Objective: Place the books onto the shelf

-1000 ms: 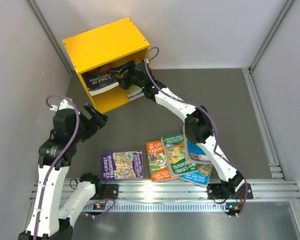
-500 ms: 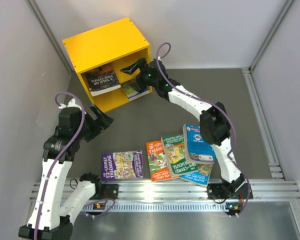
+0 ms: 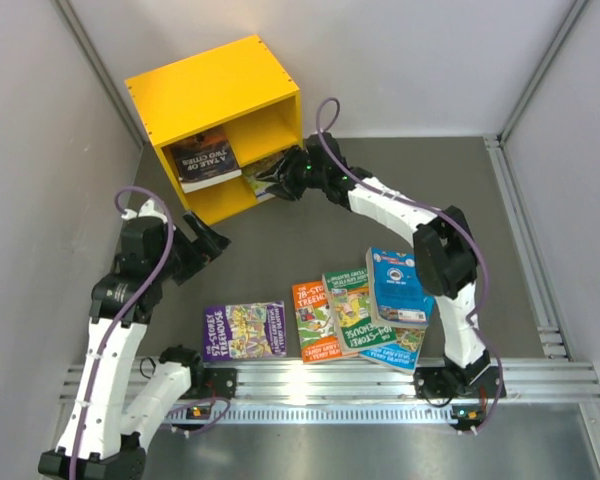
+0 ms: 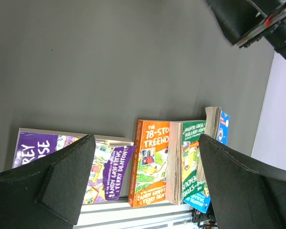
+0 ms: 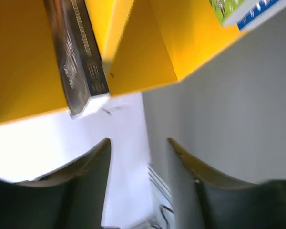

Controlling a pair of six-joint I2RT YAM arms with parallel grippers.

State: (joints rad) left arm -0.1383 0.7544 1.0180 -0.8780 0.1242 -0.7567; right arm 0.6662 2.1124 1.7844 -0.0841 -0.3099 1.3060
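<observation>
The yellow shelf (image 3: 210,90) stands at the back left. A dark book (image 3: 202,160) lies in its upper compartment and a green and blue book (image 3: 263,172) in the lower one. My right gripper (image 3: 270,183) hovers at the front of the lower compartment, open, with nothing between its fingers; its wrist view shows the dark book (image 5: 76,62) and the shelf's middle board (image 5: 143,52) above the gripper (image 5: 139,143). My left gripper (image 3: 212,243) is open and empty. Purple (image 3: 244,330), orange (image 3: 315,318), green (image 3: 355,310) and blue (image 3: 398,285) books lie near the front edge.
The left wrist view looks down between the left gripper (image 4: 145,140) at the purple book (image 4: 105,171), orange book (image 4: 152,162) and green book (image 4: 193,152). An aluminium rail (image 3: 330,385) runs along the near edge. White walls close in the grey table on three sides.
My right gripper has closed a little, pulled out of the upper compartment and dropped to the lower compartment's front. The left arm has shifted slightly.
</observation>
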